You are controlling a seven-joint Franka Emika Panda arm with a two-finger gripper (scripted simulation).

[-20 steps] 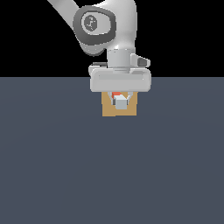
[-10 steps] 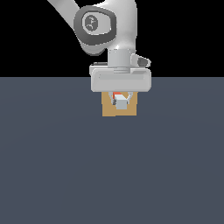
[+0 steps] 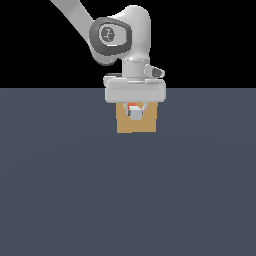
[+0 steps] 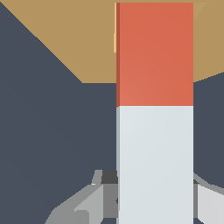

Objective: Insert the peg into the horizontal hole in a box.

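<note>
**Peg at the mouth of the box — insertion step under way**

The pincer hangs directly in front of the box, which stands on the dark grey tabletop near the far edge of the scene. Between the fingers sits the peg, closed upon at its pale grey-white half, with the orange-red half pointing away toward the tan face. In the wrist view the peg fills the middle of the frame, its orange-red end lying over the tan box, and the two fingers flank the pale end closely. The hole itself is not visible in either view — the peg and the pincer body cover it — so whether the tip has already entered cannot be told.

Step in hand, as judged: the final approach or the first part of the insertion. The next move calls for a straight horizontal push along the peg's own axis, keeping it level and square to the face, since a small tilt would likely jam a square bar in a square opening.

Against the exterior view of a second ago, the peg appears slightly higher and closer to the pincer body, with a little less of its pale end face showing; the arm has moved toward the box and slightly left, while the box looks much as it did.
</note>
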